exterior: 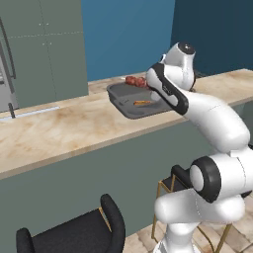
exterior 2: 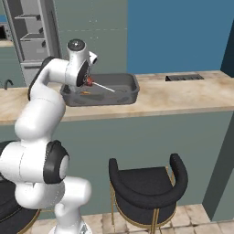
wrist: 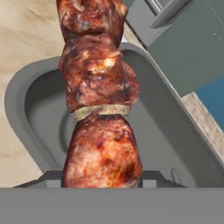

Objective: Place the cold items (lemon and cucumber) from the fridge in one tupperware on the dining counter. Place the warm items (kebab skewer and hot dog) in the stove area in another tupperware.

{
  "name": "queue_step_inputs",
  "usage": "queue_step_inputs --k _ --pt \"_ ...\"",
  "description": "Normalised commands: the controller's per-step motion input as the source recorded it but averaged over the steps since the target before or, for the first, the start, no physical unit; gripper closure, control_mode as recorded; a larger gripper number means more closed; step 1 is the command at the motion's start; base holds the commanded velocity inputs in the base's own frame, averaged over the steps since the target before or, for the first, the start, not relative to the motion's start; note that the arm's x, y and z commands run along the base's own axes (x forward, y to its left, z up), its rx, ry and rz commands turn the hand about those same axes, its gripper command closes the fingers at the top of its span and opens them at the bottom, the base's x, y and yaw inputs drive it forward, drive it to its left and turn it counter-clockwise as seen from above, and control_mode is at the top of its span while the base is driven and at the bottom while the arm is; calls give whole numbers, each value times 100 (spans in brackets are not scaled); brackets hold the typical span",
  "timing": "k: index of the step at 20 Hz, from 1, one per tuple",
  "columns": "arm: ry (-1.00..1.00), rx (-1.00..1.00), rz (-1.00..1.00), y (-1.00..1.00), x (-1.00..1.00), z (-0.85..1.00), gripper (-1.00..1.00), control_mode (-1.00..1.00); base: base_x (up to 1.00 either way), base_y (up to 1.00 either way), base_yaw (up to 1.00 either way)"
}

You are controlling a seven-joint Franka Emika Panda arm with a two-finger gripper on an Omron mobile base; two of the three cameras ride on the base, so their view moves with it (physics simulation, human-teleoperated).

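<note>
Left base view: browned meat kebab skewer (exterior: 132,80) hanging at upper centre, above the far rim of the dark grey tupperware tray (exterior: 118,106) on the marble bench (exterior: 59,128); orange hot dog (exterior: 143,103) inside. Right base view: skewer stick pointing right over the tray, arm folded high. Hand view: skewer running lengthwise up mid-frame, seemingly clenched in the jaws.

no readable text, no labels anywhere

- The white arm rises from its base, bends at the elbow and reaches forward.
- The wrist folds downward at the far end.
- The gripper (exterior 2: 87,81) points down, clamped on the kebab skewer (wrist: 98,100).
</note>
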Motion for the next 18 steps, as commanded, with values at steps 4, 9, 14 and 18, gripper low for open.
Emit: queue_step_inputs --k 4,9,14,18 --pt "6 -7 17 -8 75 -20 100 -100 0 0 0" --pt "0 -2 21 -7 68 -31 100 -100 0 0 0" --pt "1 -11 11 0 45 -35 100 -100 0 0 0" --pt "21 -27 0 3 29 -9 100 -100 0 0 0"
